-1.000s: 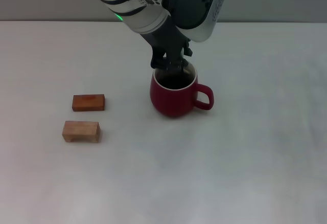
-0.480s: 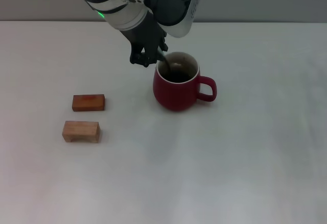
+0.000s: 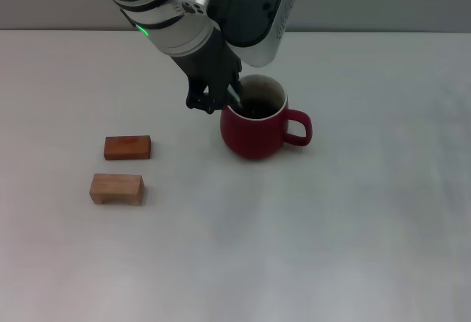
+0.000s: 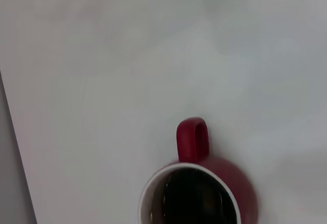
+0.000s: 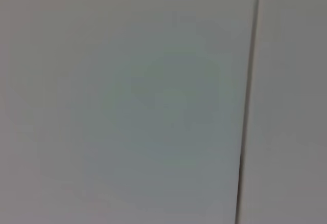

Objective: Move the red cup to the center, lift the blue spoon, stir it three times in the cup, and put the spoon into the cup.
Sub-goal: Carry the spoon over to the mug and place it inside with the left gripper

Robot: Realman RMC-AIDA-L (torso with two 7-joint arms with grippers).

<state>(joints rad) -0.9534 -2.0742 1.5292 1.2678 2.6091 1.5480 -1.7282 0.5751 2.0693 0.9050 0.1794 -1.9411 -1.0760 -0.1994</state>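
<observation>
- Cup (image 3: 256,127): rounded dark red mug, pale cream rim, dark inside. Loop handle points to 3 o'clock in the head view. Upright on the table (image 3: 353,219), a little above the middle of that view.
- Left wrist view looks straight down into the cup (image 4: 204,193); the handle stands out from the rim and the dark inside fills the opening. No detail can be made out inside.
- Spoon (image 3: 237,99): only a short, slim, pale blue-grey bit shows, slanting from the claw down over the rim at the cup's 10 o'clock edge. The rest of the pale blue handle is hidden in the claw, and the bowl is lost in the dark inside.
- Left gripper (image 3: 213,100): black fingers at the cup's 10 o'clock, just beside the rim, pointing down and a little toward 5 o'clock. They look pressed together on the spoon's upper end, though the pinch itself is partly hidden.
- Left arm: white forearm with black bands and a green light comes in from 11 o'clock, with a large dark housing above the cup.
- Right gripper: out of the head view; its wrist view shows only bare pale surface and a thin dark seam.
- Two wooden blocks at 9 o'clock, well apart from the cup: reddish block (image 3: 127,147) above, paler block (image 3: 117,189) just below it.
</observation>
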